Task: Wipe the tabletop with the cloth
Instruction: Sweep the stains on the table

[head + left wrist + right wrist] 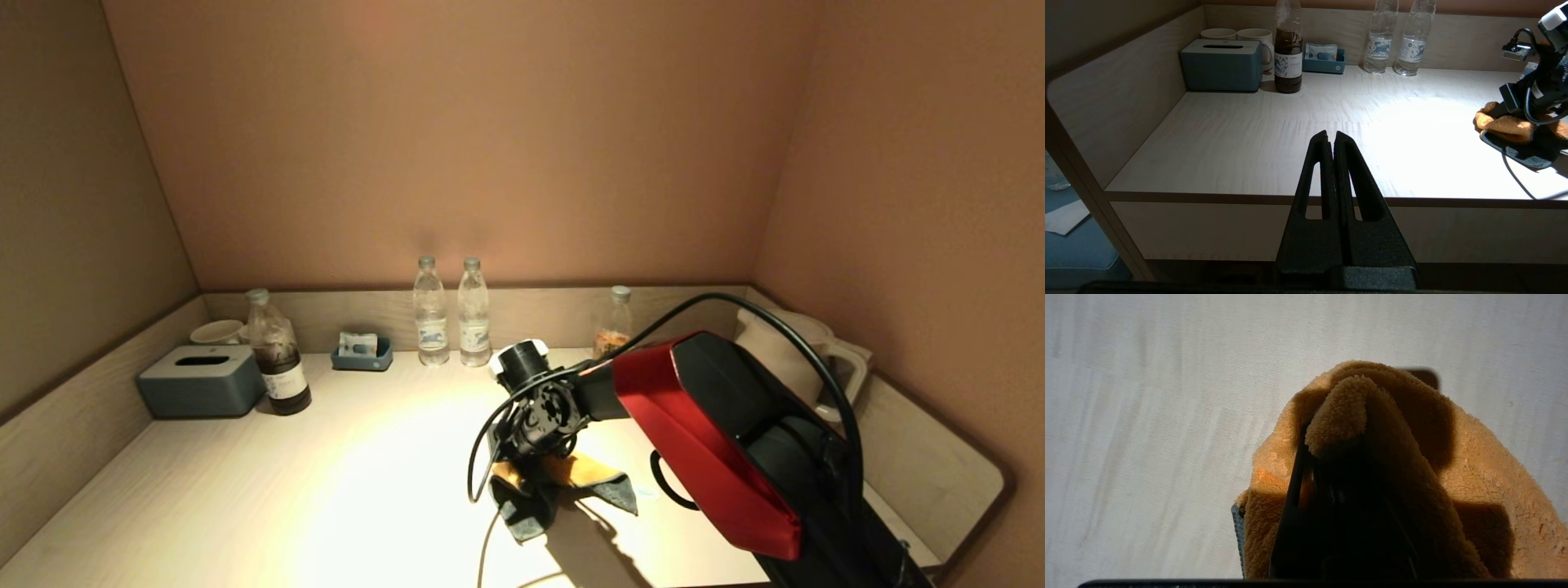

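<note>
Red-and-black right arm [718, 441], nearest the head camera, reaches in from the front right corner of the bench [245, 490] toward its middle. Bench: pale wood-grain laminate with a low raised rim on the left, rear and right edges. Right gripper [526, 482] points down onto the surface, near the front edge and slightly right of centre; its fingers [1294, 506] are closed on the cloth [584, 474], a fold of orange pile bunched over the tips, as the right wrist view shows. Cloth lies on the bench beneath the gripper, orange face up, dark grey-blue backing turned out at its edges. Left gripper [1331, 141] is held off the bench, outside the front edge, fingers pressed together and holding nothing. Kettle [808, 351] stands in the rear right corner. Blue-grey tissue box [200, 380] sits at the rear left corner, two mugs [1237, 36] behind it and a dark-liquid bottle [277, 363] just beside it. Two clear water bottles [449, 314] stand side by side along the rear edge; another bottle [614, 327] stands farther right. Small blue tray [362, 355] rests between the dark bottle and the water bottles.
</note>
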Controlling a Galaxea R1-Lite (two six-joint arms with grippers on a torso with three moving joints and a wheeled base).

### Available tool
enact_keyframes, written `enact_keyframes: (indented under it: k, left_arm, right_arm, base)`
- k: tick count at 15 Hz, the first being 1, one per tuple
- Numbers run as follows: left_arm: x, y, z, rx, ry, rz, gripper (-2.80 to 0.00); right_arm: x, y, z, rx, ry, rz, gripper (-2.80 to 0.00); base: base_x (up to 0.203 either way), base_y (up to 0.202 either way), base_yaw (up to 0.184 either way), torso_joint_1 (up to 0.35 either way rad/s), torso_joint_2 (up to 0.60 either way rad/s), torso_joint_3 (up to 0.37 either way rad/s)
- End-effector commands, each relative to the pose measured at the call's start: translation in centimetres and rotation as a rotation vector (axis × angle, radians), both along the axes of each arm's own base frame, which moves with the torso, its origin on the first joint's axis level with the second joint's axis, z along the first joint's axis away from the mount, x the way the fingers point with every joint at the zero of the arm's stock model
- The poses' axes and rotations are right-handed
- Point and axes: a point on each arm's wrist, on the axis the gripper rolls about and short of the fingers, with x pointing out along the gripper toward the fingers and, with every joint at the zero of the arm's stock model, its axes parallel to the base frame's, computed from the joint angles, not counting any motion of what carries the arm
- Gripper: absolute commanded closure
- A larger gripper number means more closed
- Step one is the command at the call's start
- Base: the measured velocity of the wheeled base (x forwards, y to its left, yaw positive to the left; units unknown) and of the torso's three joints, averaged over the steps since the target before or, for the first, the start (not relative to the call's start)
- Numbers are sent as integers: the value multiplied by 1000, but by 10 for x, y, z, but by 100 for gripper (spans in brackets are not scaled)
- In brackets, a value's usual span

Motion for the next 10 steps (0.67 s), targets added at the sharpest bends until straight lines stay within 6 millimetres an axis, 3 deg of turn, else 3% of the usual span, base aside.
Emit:
enact_keyframes:
  k: [1,3,6,10]
  left_arm:
    - [0,0,0,-1,-1,0,0]
    - [0,0,0,-1,-1,0,0]
    - [0,0,0,-1,-1,0,0]
    - [0,0,0,-1,-1,0,0]
  right_arm:
    - [6,-34,-11,-37,66,-72,0]
    - [3,-66,-3,-50,98,-134,0]
    - [4,-135,14,-56,127,-275,0]
    - [-11,-199,28,-64,163,-400,0]
  base:
    - [0,0,0,0,0,0]
    - [0,0,0,0,0,0]
    - [0,0,0,0,0,0]
    - [0,0,0,0,0,0]
